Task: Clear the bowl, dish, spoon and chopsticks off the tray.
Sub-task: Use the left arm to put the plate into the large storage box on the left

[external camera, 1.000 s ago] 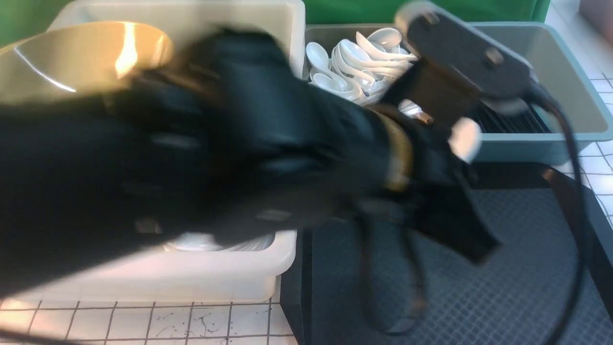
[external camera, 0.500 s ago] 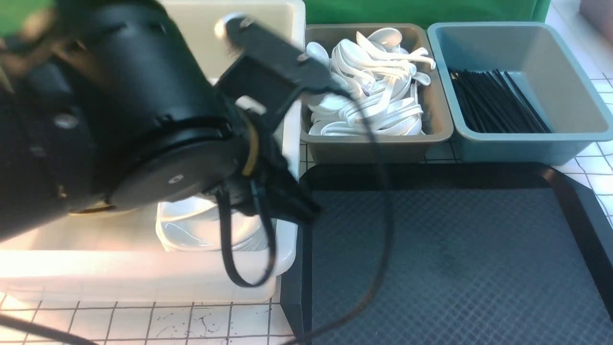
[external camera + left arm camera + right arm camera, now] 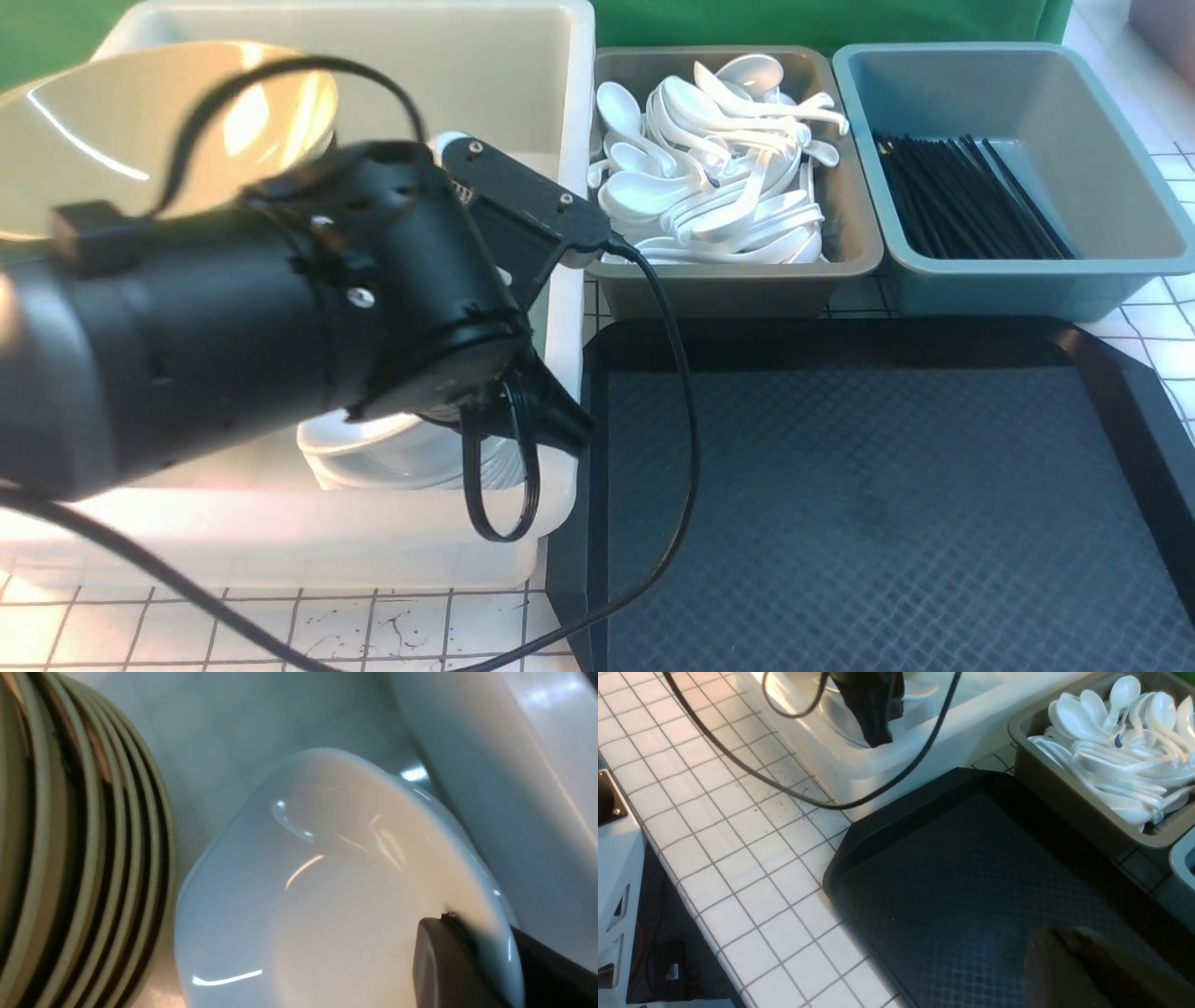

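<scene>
- Upper left of the front view: a large, shallow, glossy olive-yellow bowl [image 3: 121,131] tops a nested stack inside the white rectangular plastic tub [image 3: 504,93]. It is off the tray.
- Centre left: the left gripper [image 3: 481,940] is clenched on the rim of the small glossy white rounded-square dish [image 3: 336,882], with one finger inside the rim and one outside. The dish sits low in the tub, beside the bowl stack and over other white dishes. Whether it already rests on them cannot be told.
- Handling, as a judgement: the dish is rigid, light, glazed and slippery, and likely to chip on impact. Hold it at the rim edge, as here, and release only once it is seated.
- Centre to lower right: the flat black diamond-textured tray [image 3: 840,523]. No tableware shows on it.
- Upper centre: a grey bin [image 3: 738,289] filled with white soup spoons [image 3: 719,177]. The task's spoon cannot be singled out.
- Upper right: a blue bin [image 3: 1074,121] holding black chopsticks [image 3: 962,205].
- Right gripper [image 3: 1069,961]: blurred at the lower right of its wrist view, above the tray. It is nearly shut.
</scene>
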